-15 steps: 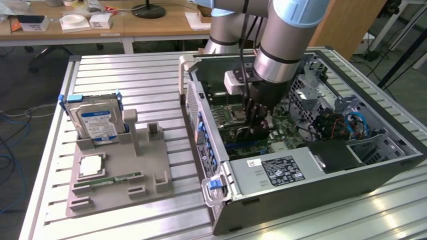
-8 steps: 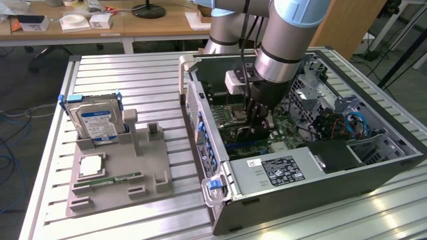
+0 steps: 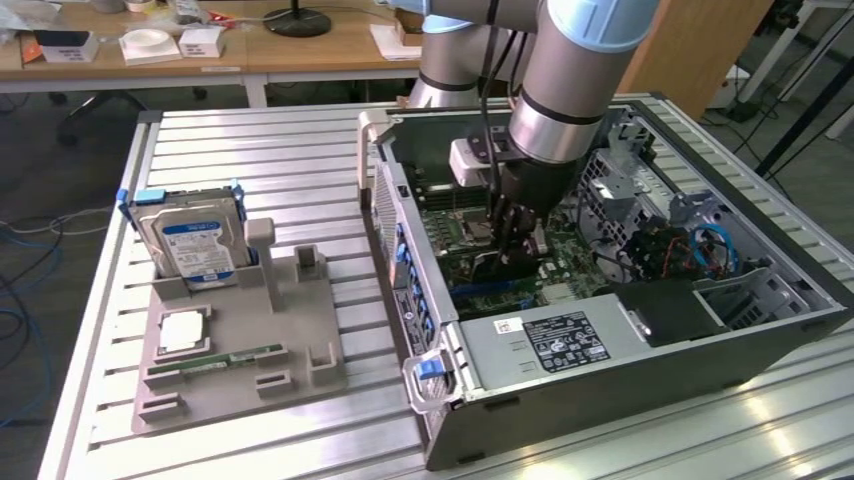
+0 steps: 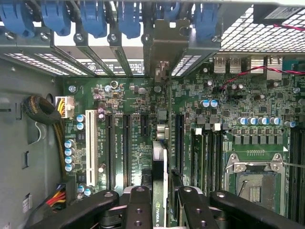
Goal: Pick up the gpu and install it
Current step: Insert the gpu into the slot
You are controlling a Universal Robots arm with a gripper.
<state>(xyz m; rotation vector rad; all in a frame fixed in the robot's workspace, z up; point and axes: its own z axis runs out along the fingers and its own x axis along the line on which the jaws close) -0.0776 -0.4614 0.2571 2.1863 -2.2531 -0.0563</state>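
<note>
Reaching down from above in the exterior view, the arm has its claw [image 3: 511,245] deep inside the open computer case [image 3: 747,330], low over the motherboard [image 3: 577,268]. The case lies on its side on the slatted counter [image 3: 267,150]. Well apart from it, toward the exterior view's left, a grey holder [image 3: 240,385] carries a hard drive [image 3: 194,245] standing upright and a memory stick [image 3: 220,358] lying flat. The wrist view looks straight down past the black fingers [image 4: 139,205] and shows the gpu [image 4: 158,212] edge-on between them, so the claw looks clamped on the card across its two flat faces. The card's metal bracket [image 4: 164,45] sits up against the row of rear openings with blue latches [image 4: 128,19]. The card runs along the same line as the long black slots [image 4: 127,148], but whether its lower edge has entered one I cannot tell. I would judge the card light and stiff but fragile. The thin board will not forgive twisting, and its small parts and contact edge should not take pressure. The grip looks sensible, with one pad on the cooler block and one on the bare back of the board. Held off-centre, the card may tip as it seats, and the smooth faces could slip under a hard downward push.
</note>
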